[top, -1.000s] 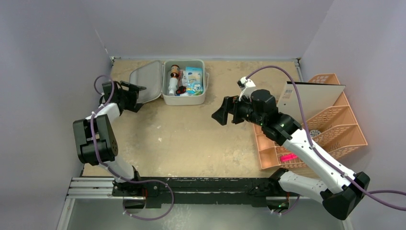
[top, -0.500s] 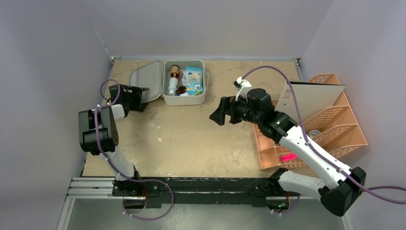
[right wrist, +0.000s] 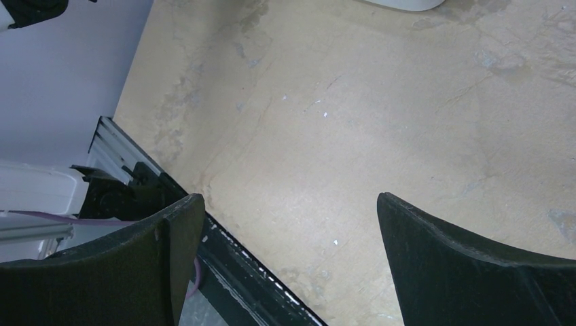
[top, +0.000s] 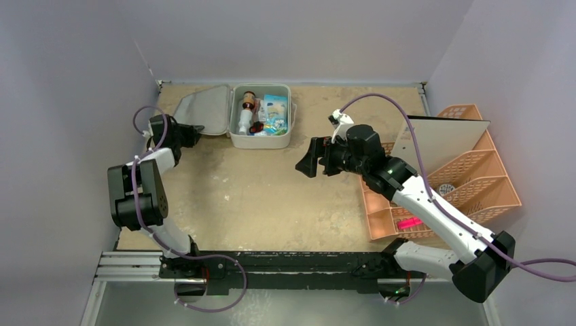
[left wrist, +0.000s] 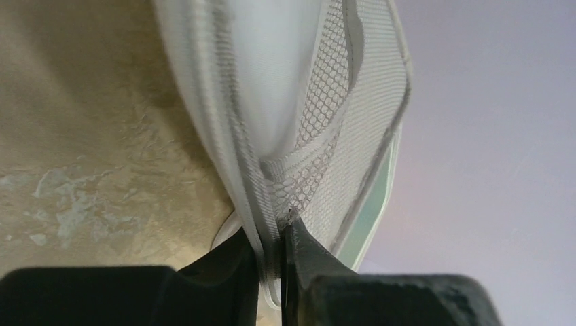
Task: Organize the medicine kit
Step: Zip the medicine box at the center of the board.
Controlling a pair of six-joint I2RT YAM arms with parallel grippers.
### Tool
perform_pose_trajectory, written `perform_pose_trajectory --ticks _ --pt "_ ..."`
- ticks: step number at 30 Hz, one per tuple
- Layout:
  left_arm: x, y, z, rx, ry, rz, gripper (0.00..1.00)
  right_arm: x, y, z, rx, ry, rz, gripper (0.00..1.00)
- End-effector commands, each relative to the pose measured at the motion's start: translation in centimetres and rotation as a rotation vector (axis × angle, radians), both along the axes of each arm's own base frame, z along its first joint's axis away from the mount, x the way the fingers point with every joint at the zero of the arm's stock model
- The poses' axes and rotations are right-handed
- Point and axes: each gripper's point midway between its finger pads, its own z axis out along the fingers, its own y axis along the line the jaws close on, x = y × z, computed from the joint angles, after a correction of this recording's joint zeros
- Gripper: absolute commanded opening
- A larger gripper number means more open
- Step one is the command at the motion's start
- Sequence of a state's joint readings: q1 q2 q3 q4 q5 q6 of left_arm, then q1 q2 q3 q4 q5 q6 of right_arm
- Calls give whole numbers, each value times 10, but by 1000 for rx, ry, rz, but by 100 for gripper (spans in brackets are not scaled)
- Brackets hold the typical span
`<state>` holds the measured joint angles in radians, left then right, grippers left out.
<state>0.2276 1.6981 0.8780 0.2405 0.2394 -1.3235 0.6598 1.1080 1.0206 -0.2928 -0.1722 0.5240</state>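
Note:
The medicine kit (top: 261, 141), a white hinged case, stands open at the back of the table. Its tray holds a brown bottle (top: 248, 101), a white tube (top: 244, 122) and a blue-and-white packet (top: 275, 112). Its lid (top: 204, 109) hangs off the tray's left side, tilted up. My left gripper (top: 192, 129) is shut on the lid's front rim. In the left wrist view the lid (left wrist: 272, 88), with its mesh pocket (left wrist: 353, 102), is pinched between the left gripper's (left wrist: 272, 238) fingers. My right gripper (top: 307, 161) hovers open over bare table, right of the kit; in its own view the right gripper (right wrist: 291, 224) holds nothing.
A peach-orange lattice organizer (top: 475, 176) stands at the right edge with a beige board (top: 441, 139) leaning in it and a pink item (top: 407, 223) in its front slot. Grey walls close in the left, back and right. A black rail (top: 272, 261) runs along the near edge.
My left gripper has closed on the lid's rim. The right gripper has drifted slightly left, still open.

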Motion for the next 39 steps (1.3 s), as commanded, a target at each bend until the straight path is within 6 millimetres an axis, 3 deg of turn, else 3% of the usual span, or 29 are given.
perform_pose_trajectory --ticks 1,5,12,15,22,27,35,39 --pt "-1 17 34 186 -66 -9 6 6 4 21 43 -43 -1 99" --pt "-8 25 52 309 -89 -21 0 5 1 23 39 -53 -5 99" --pt "-23 29 94 572 -161 -132 0 0 -2 27 47 -60 -5 99" --pt "-38 30 100 662 -118 -192 0 -1 -2 27 53 -59 -3 99" --pt "-65 22 109 763 -92 -304 16 -5 2 29 77 -48 17 99" --pt "-69 1 129 760 -184 -410 38 -7 0 32 86 -54 13 99" --pt "-79 -32 158 718 -296 -550 52 -7 -5 30 77 -48 -16 99" --pt "-82 -45 171 706 -341 -607 53 -8 -3 31 88 -41 -12 99"
